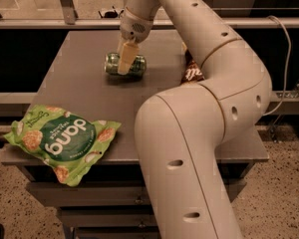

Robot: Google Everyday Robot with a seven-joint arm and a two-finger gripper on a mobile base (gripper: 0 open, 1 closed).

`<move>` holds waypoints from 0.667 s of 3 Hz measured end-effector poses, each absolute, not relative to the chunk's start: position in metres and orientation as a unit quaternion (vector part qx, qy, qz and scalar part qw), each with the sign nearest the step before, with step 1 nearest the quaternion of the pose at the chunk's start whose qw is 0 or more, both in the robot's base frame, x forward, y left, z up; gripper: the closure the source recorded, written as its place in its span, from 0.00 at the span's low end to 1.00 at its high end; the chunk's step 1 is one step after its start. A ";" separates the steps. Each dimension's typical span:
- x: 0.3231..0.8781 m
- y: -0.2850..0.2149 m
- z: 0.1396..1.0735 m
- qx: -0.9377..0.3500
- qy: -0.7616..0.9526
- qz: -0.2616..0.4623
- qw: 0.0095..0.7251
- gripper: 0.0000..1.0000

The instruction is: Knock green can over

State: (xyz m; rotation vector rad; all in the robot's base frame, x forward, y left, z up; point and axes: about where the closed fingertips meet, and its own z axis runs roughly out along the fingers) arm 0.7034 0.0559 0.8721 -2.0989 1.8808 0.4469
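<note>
The green can (135,64) lies on its side on the grey table (79,93), towards the far middle, with its long axis running left to right. My gripper (123,67) reaches down from the arm's wrist (134,21) and stands right over the can, in front of its middle, touching or almost touching it. Part of the can is hidden behind the gripper.
A large flat green "dang" snack bag (62,141) lies at the table's near left corner, overhanging the edge. A brown snack bag (192,72) lies at the far right, half hidden by my arm (204,133), which fills the right foreground. A rail runs behind the table.
</note>
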 end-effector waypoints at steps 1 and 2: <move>0.705 0.055 0.874 -0.727 0.654 0.149 0.146 0.07; 0.707 0.052 0.877 -0.723 0.659 0.142 0.149 0.00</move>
